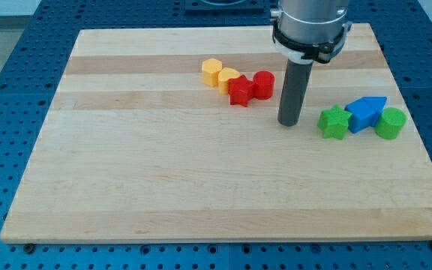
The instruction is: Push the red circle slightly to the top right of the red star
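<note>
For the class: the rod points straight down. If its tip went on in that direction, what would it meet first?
My tip points straight down at the bare wooden board, so it would meet the board itself, not a block. The red circle lies to its upper left and the green star to its right, both apart from it.

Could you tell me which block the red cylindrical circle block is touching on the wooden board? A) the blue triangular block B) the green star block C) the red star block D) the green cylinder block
C: the red cylindrical circle block sits against the red star block, on its upper right side; my tip stands apart to their right.
</note>
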